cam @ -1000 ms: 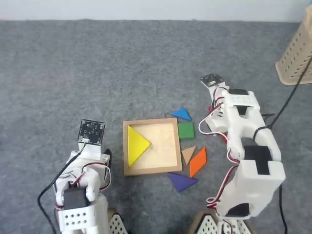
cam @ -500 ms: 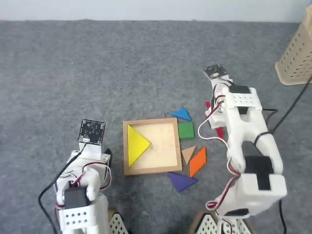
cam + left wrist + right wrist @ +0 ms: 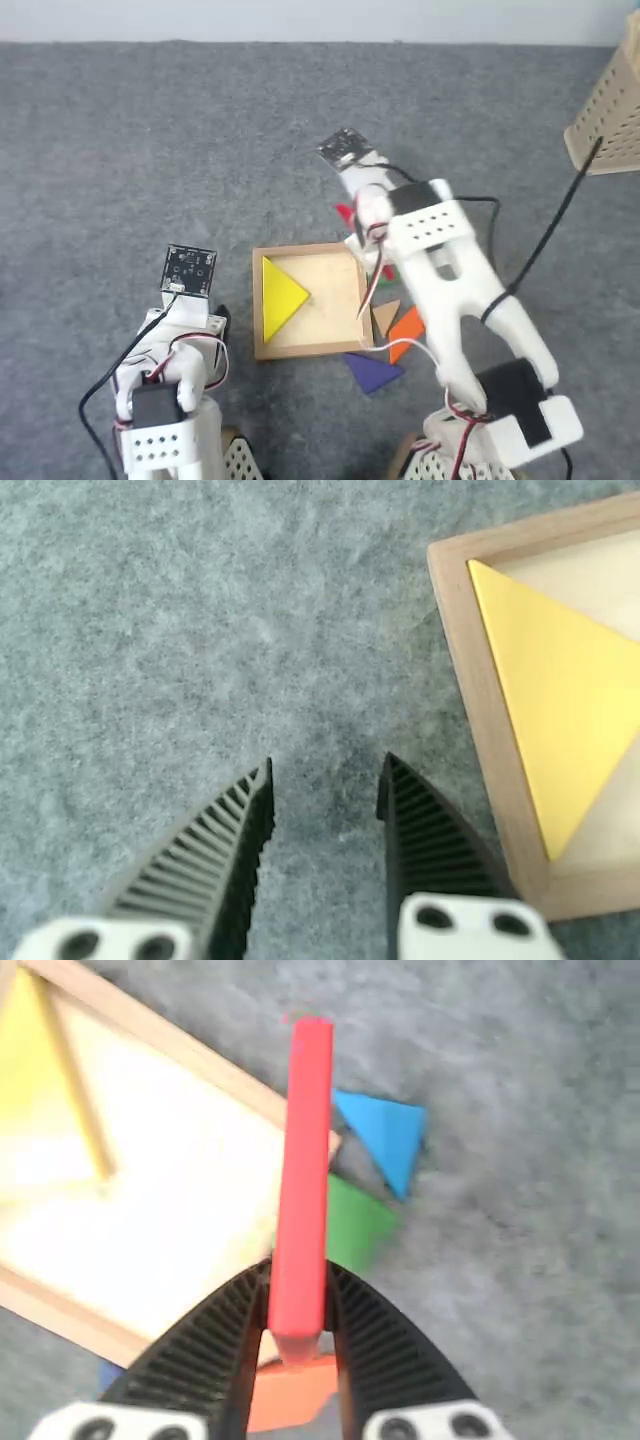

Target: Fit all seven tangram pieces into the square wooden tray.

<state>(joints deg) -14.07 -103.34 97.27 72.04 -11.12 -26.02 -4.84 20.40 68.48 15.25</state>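
1. Right arm (image 3: 440, 260): over the last second it has swung from the right side of the table leftward. Its wrist now hangs above the far right corner of the tray. You are, by this reading, mid-transfer and not yet at placement.
2. Left arm (image 3: 170, 390): it has not moved, and stands near and to the left of the tray.
3. Square wooden tray (image 3: 305, 249): it lies flat on the grey carpet between the two arms. Most of its floor is bare.
4. Yellow triangle (image 3: 280, 293): it lies flat inside the tray against the left wall and is the only piece seated. Six pieces therefore remain.
5. Loose pieces on the carpet just right of the tray: blue triangle (image 3: 385, 1135), green square (image 3: 355, 1222), orange piece (image 3: 405, 328), tan triangle (image 3: 385, 316) and purple triangle (image 3: 372, 372).
6. Red piece (image 3: 303, 1170): it has travelled with the arm and stands on edge in the air, above the tray's far right corner.
7. Right gripper (image 3: 298, 1263): your jaws are clamped on the near end of the red piece, one on each flat face.
8. Left gripper (image 3: 325, 770): its jaws stand a little apart over bare carpet just left of the tray, holding and touching nothing.
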